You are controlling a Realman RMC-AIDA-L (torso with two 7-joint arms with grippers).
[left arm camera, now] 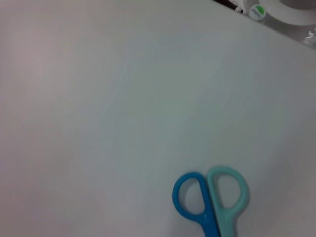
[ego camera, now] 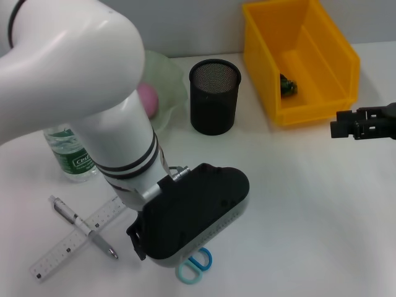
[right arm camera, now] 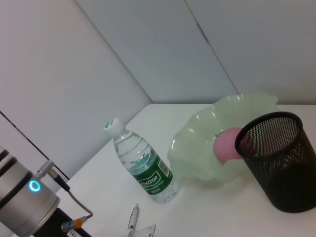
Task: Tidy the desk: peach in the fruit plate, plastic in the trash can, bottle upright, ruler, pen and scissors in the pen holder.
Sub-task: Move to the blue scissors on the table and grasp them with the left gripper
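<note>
Scissors (ego camera: pixel 195 265) under left gripper (ego camera: pixel 185 216)

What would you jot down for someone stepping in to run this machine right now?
Left gripper: low over the scissors, fingers hidden. Right gripper: idle beside the yellow trash bin.
Done: peach sits in the green fruit plate; bottle stands upright; something dark, probably the plastic, lies in the bin.
Left: the scissors, the pen and the ruler it lies across are all still on the table; the black mesh pen holder looks empty.
</note>
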